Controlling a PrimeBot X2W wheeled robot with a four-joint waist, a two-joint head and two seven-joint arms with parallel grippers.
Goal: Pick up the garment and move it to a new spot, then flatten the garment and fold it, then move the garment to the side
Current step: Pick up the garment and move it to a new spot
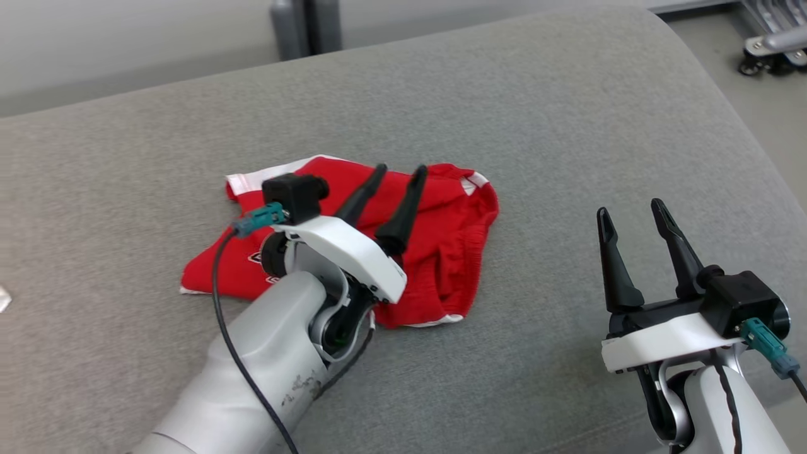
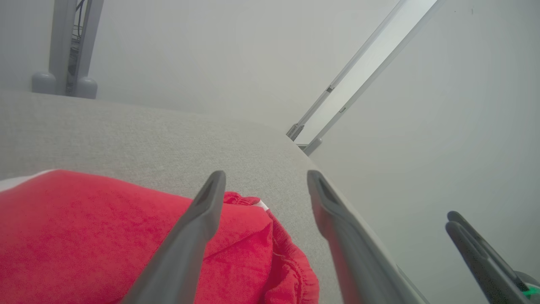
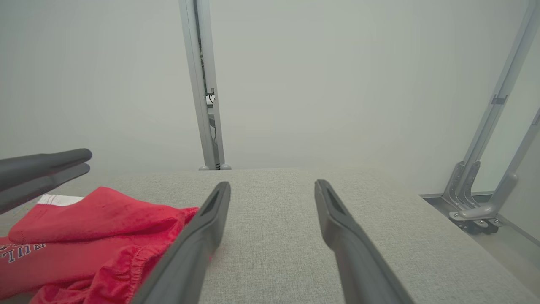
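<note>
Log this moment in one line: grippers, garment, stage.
left gripper: open, over red knit garment with white trim | right gripper: open, empty | garment: bunched on grey fabric surface, not flat

Both arms are pale grey, smooth and rounded. The left forearm (image 1: 252, 372) carries dark scuff marks (image 1: 302, 386) near the wrist. A thin black cable (image 1: 217, 296) runs along it to a teal connector (image 1: 260, 219), plugged into a boxy black camera housing (image 1: 295, 194). A curved white cover (image 1: 350, 252) caps that wrist. The left end effector (image 1: 401, 168) has 2 long matte black fingers that taper to blunt tips; the wrist views show a shallow hollow on their inner faces. The right end effector (image 1: 629, 207) matches it, with 2 black fingers, a white band (image 1: 659, 345), a black block (image 1: 744, 293) and a teal plug (image 1: 766, 345).
</note>
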